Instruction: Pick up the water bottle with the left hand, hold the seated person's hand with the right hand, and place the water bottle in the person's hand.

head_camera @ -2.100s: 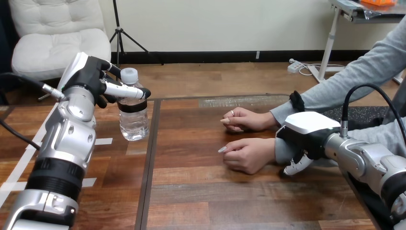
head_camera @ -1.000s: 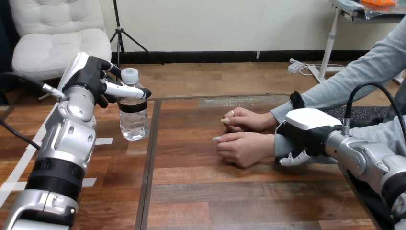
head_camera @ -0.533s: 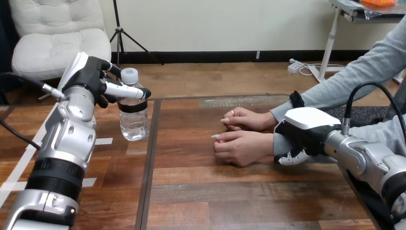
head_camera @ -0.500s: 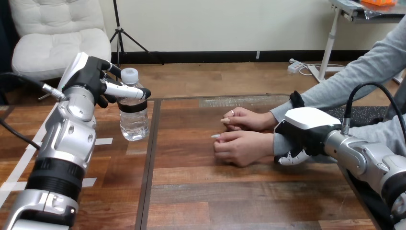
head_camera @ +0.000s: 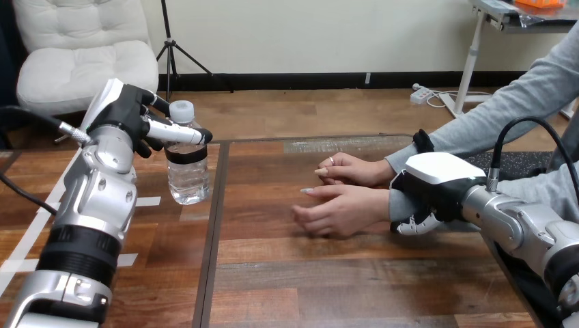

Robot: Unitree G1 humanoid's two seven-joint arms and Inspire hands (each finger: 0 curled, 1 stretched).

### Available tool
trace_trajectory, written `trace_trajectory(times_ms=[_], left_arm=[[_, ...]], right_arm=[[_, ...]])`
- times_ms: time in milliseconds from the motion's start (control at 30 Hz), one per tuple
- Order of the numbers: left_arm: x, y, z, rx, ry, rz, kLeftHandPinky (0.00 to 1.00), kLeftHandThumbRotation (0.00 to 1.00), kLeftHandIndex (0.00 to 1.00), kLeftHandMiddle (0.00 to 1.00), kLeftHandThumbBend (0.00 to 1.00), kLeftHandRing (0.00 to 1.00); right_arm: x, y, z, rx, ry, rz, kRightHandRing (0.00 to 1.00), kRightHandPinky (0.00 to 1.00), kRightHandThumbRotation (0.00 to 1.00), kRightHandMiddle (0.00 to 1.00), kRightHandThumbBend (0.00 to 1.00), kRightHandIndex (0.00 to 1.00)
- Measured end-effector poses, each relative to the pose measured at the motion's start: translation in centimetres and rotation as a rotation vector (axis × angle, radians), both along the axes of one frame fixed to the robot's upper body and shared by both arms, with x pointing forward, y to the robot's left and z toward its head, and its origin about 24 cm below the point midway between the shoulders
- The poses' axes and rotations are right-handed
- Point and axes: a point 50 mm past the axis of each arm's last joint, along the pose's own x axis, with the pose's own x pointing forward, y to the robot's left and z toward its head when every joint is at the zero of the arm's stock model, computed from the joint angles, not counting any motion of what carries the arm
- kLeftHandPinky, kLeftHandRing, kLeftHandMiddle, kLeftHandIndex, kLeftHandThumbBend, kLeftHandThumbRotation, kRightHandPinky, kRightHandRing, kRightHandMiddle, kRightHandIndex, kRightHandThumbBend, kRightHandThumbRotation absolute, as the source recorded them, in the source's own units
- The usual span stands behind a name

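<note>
While our left hand (head_camera: 123,116) stays out of the cap's way and clamps the water bottle (head_camera: 186,174) below its neck, upper left of the frame, the bottle stands upright, cap up, water inside, at the wooden bench (head_camera: 341,287). Right of centre, our right hand (head_camera: 433,188) curls round the person's wrist (head_camera: 397,205).

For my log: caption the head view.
Left hand grips the water bottle; right hand curls round the person's wrist.
</note>
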Motion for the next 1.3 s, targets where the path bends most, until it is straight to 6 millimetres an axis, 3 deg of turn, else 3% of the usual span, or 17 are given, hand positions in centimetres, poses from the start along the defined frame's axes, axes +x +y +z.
trace_trajectory(times_ms=[733, 1300], left_arm=[[0.00, -0.09, 0.09, -0.003, -0.001, -0.008, 0.22, 0.00, 0.49, 0.35, 0.65, 0.28], [0.01, -0.21, 0.32, -0.004, -0.009, -0.016, 0.27, 0.00, 0.47, 0.39, 0.65, 0.32]], right_arm=[[0.07, 0.03, 0.22, 0.036, -0.011, -0.008, 0.42, 0.36, 0.09, 0.48, 0.37, 0.52], [0.10, 0.09, 0.35, 0.058, -0.016, -0.009, 0.43, 0.37, 0.07, 0.49, 0.39, 0.54]])
